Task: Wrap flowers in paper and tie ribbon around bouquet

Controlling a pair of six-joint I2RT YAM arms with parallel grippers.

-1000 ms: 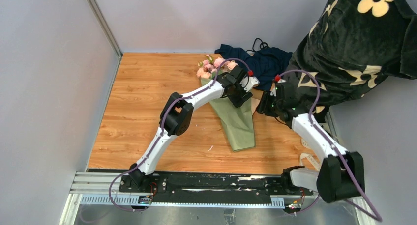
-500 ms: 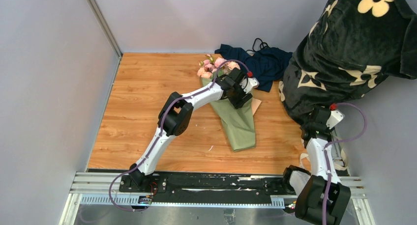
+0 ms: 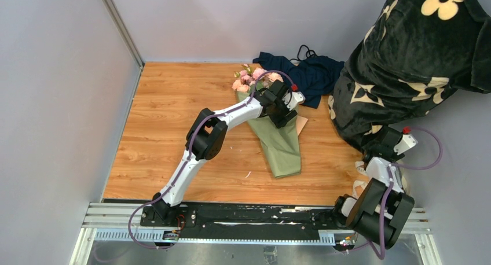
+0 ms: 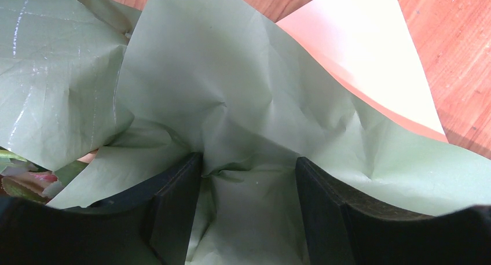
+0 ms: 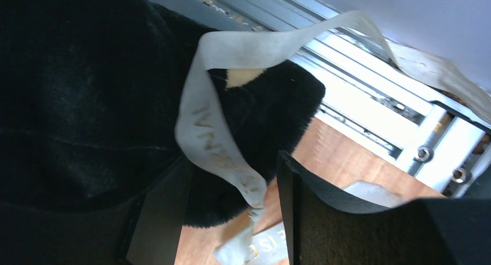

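Wooden tabletop (image 3: 173, 114) carries our bouquet (image 3: 272, 123), pink flowers (image 3: 248, 80) far, sage paper (image 4: 243, 103) crumpled between our left gripper's (image 4: 249, 210) parted fingers. Ribbon (image 5: 217, 132) dangles between our right gripper's (image 5: 231, 213) spread fingers beside black fabric (image 5: 75, 103).

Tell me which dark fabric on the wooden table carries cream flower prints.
The big black plush fabric at the table's right edge carries them. The smaller navy cloth, crumpled behind the sage-green paper bouquet, is plain.
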